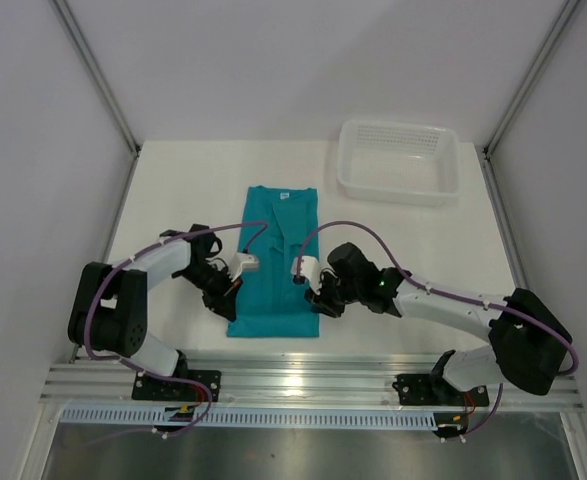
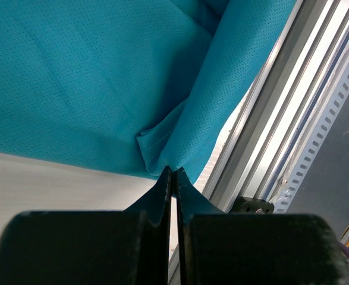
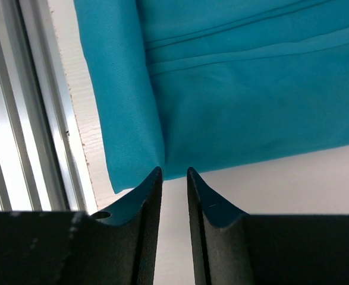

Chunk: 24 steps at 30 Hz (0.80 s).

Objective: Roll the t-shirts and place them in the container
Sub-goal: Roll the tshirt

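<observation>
the teal t-shirt (image 1: 278,262), folded into a long strip, is laid mid-way across the table (image 1: 173,190), its hem turned over toward the near edge. that turn is clamped by the left gripper (image 2: 172,171), likely to start the roll; the right gripper (image 3: 174,172) is held with jaws parted, gripping nothing.

Open tabletop (image 1: 188,190) runs along the left of the t-shirt (image 1: 276,255) and beyond its collar end; to its right the surface is free as far as the white basket (image 1: 399,160), which stands close by, past the collar end. At the t-shirt's hem end both flanks are obstructed: the left gripper (image 2: 172,172) is pinched onto the left corner fold, and the right gripper (image 3: 174,172) stands with jaws slightly parted just off the right corner. Just beyond the hem, the aluminium rail (image 1: 313,378) leaves only a narrow margin.
</observation>
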Available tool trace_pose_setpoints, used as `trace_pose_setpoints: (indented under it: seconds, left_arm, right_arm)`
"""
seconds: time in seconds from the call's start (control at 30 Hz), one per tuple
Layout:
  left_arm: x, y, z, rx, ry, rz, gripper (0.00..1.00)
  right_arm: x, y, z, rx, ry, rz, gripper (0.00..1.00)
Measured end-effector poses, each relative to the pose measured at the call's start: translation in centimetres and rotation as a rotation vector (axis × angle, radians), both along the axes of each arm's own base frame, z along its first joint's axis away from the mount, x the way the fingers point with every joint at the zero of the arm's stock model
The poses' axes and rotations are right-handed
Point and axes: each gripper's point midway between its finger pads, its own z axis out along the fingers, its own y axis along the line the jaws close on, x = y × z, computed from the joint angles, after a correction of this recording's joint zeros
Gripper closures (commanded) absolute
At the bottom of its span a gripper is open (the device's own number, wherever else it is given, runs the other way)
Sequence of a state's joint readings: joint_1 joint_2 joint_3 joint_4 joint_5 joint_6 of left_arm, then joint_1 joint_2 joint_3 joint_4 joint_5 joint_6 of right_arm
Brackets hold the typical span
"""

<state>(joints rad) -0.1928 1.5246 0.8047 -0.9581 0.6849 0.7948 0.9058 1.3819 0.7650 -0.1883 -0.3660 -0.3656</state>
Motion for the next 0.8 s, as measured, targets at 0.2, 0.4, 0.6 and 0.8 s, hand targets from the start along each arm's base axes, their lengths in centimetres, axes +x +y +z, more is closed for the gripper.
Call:
trace_pose_setpoints:
  seconds: [0.2, 0.4, 0.6, 0.8]
  left_arm:
    - [0.5, -0.1, 0.1, 0.001, -0.009, 0.01, 0.98]
    - [1.3, -0.1, 0.0, 0.013, -0.009, 0.023, 0.98]
    - [1.3, 0.1, -0.6, 0.031, 0.016, 0.039, 0.98]
    - [1.4, 0.1, -0.9, 0.038, 0.028, 0.051, 0.85]
  right_arm:
    - [0.8, 0.4, 2.0, 0.047, -0.043, -0.081, 0.76]
    - [-1.1, 3.4, 3.4, 0.146, -0.036, -0.083, 0.82]
    - [-2.6, 6.3, 1.3, 0.206, 0.041, -0.091, 0.83]
    - [-2.2, 7.2, -2.2, 0.177, 0.103, -0.142, 0.84]
